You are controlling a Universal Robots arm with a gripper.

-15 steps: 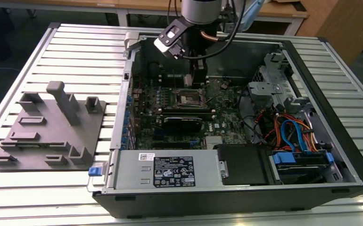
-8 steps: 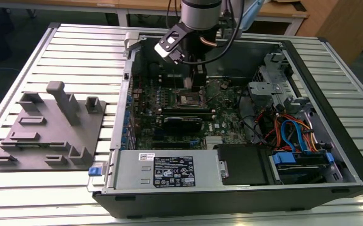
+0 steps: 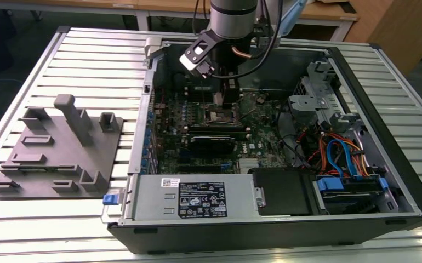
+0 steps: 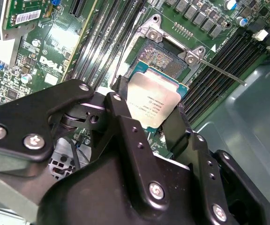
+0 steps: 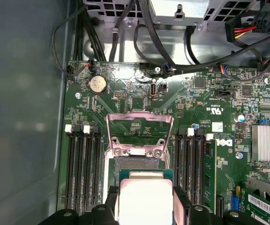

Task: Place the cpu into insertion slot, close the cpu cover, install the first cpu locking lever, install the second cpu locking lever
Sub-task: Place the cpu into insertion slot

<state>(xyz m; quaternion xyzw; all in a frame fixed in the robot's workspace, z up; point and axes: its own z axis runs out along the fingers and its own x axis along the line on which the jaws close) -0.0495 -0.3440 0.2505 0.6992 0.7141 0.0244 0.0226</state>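
Ribbed silver metal worktop [image 3: 86, 49] carries a black desktop computer case [image 3: 269, 241] lying open on its side, with a grey moulded fixture tray [image 3: 50, 159] beside it on the exterior view's left. A grey robot arm [image 3: 233, 16] reaches down into the case over the green circuit board [image 5: 125, 93].

In both wrist views the black two-fingered end effector [image 4: 150, 107] is closed on the small flat square cpu with its dull silver-grey metal top [image 4: 153, 101], one finger on each of two opposite edges. The chip hangs just over the near part of the square, metal-edged insertion slot [image 4: 165, 61], whose dark centre shows beyond it. I cannot tell whether the chip touches the socket.

The thin silvery cpu cover with its large square window [image 5: 139, 114] stands flipped up, away from the socket. In the second wrist view a thin metal locking lever [image 4: 224, 72] sticks out sideways, unlatched.

By my reading the work is at the placing of the chip. The chip is gripped and not yet released into the socket. The cover is not closed and the levers are not installed.
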